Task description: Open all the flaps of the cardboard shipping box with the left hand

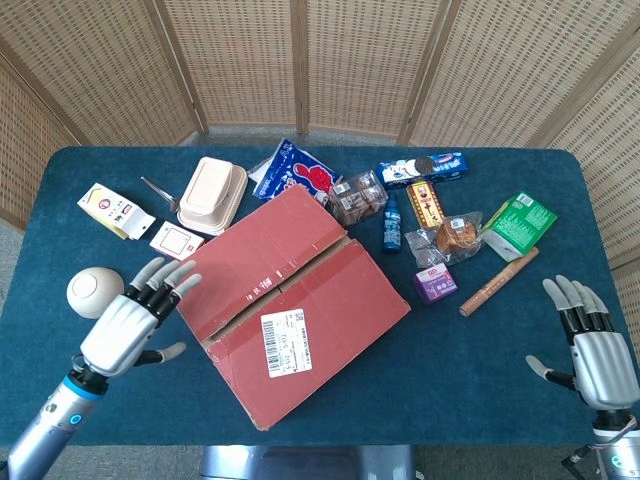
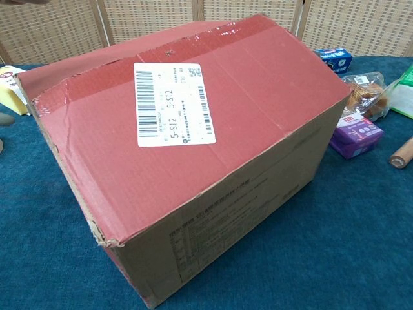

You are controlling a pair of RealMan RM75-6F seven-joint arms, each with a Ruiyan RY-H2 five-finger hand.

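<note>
The red cardboard shipping box [image 1: 285,305] stands in the middle of the table with its top flaps closed; a white barcode label [image 1: 286,343] sits on the near flap. The chest view shows the same box [image 2: 213,148] filling the frame, label [image 2: 173,103] on top. My left hand [image 1: 135,320] hovers just left of the box, fingers spread and reaching toward its left edge, holding nothing. My right hand [image 1: 592,352] stays at the table's right front corner, fingers apart and empty. Neither hand shows clearly in the chest view.
A cream bowl [image 1: 93,291] lies left of the left hand. Behind the box are a carton [image 1: 115,210], a cream container [image 1: 212,193], a blue bag [image 1: 297,172], biscuits [image 1: 422,167]. To its right: small bottle [image 1: 392,225], purple box [image 1: 434,284], wooden roller [image 1: 498,282], green packet [image 1: 520,223].
</note>
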